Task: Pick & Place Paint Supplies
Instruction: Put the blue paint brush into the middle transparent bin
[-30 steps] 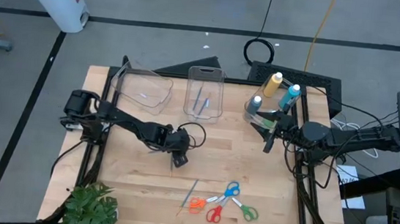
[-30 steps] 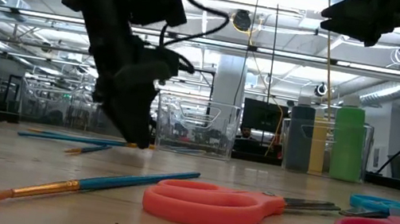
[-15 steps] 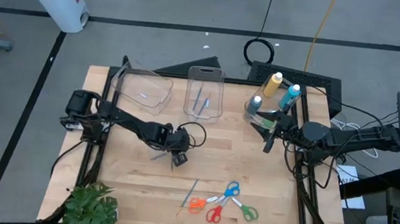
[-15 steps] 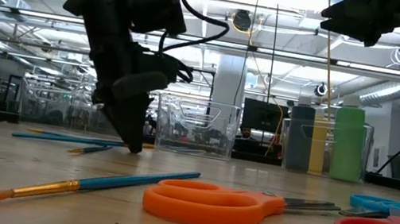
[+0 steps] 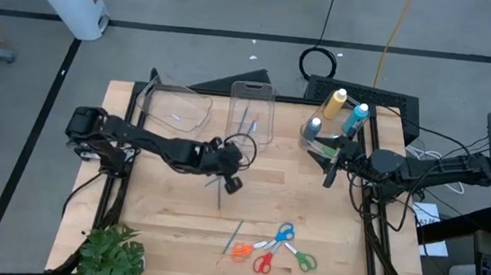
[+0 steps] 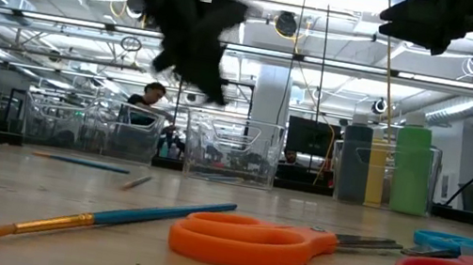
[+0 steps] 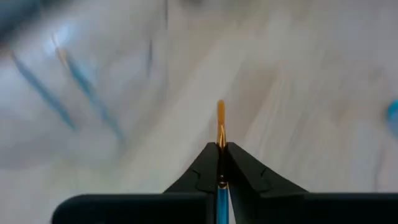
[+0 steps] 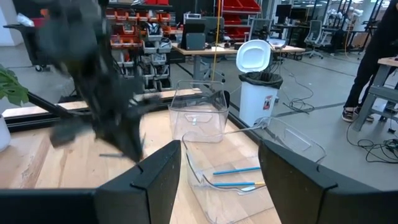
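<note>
Done: two brushes (image 5: 246, 121) lay in the middle bin (image 5: 252, 94) | left gripper (image 5: 224, 167) clamped a blue-handled brush (image 7: 220, 124) mid-table | right gripper (image 5: 333, 164) idle, open, empty | left: scissors (image 5: 273, 247), three brushes, one near front edge

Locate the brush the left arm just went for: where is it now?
The brush is clamped in the left gripper, lifted off the table near its middle in the high view, just in front of the middle clear bin.
</note>
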You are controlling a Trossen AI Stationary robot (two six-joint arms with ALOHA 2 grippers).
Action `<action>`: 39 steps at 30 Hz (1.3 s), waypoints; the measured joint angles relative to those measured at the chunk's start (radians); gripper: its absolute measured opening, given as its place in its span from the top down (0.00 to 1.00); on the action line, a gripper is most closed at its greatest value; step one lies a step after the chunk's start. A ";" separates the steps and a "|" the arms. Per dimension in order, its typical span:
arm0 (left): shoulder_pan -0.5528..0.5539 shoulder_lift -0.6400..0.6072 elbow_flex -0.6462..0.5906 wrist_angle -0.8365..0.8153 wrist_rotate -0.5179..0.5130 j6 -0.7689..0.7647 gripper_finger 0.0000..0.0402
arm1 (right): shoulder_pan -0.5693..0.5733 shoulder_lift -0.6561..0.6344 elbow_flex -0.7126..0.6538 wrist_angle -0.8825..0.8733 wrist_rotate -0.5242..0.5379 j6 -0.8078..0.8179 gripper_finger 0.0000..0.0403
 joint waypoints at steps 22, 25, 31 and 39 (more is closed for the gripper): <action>0.380 0.069 0.142 0.467 -0.108 0.131 0.98 | 0.000 0.000 0.000 0.000 -0.002 -0.008 0.48; 0.404 0.140 0.141 0.460 -0.100 0.077 0.95 | 0.000 0.000 0.000 0.000 -0.001 -0.008 0.48; 0.416 0.248 0.141 0.459 -0.091 0.021 0.95 | 0.000 0.000 0.000 0.000 -0.001 -0.019 0.48; 0.416 0.299 0.141 0.455 -0.091 0.001 0.90 | 0.000 0.000 0.000 0.003 0.000 -0.025 0.48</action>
